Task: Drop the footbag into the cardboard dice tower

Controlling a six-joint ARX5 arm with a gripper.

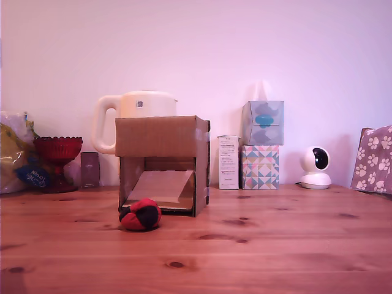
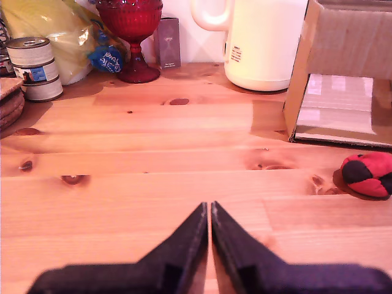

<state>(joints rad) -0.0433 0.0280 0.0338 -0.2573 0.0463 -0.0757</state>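
Nearest the wrist camera, the claw [image 2: 210, 211] is seen with its two dark fingers [image 2: 184, 245] pressed together, only a hairline slit left between the tips. Nothing is held and nothing is touched between them. The fingers are held low over the bare tabletop [image 2: 135, 177]; the tips do not rest on the wood. The claw is pointed toward the back of the tabletop, roughly at the kettle [image 2: 260, 43]. Neither arm nor claw is seen in the exterior view.

The footbag [image 2: 367, 174], red and black, is set on the wood well apart from the claw, off to one side of the fingers. In the exterior view the footbag [image 1: 140, 215] is found just in front of the tower [image 1: 162, 162], at the corner on the exterior view's left of its lower opening, very close to the base. The tower is stood upright, its upper front panel closed, and a sloped ramp [image 1: 160, 187] is visible inside the opening.

Behind the tower the cream kettle is placed. To the exterior view's left, a red goblet [image 1: 57, 160] and a small dark box [image 1: 90, 169] are set beside a yellow bag [image 1: 15, 156]. To the exterior view's right, a white carton [image 1: 228, 162], two stacked tissue boxes [image 1: 261, 144], a white camera [image 1: 315, 168] and a paw-print pouch [image 1: 373, 159] are lined along the wall. Stacked tins [image 2: 33, 67] are shown in the wrist view near the yellow bag.
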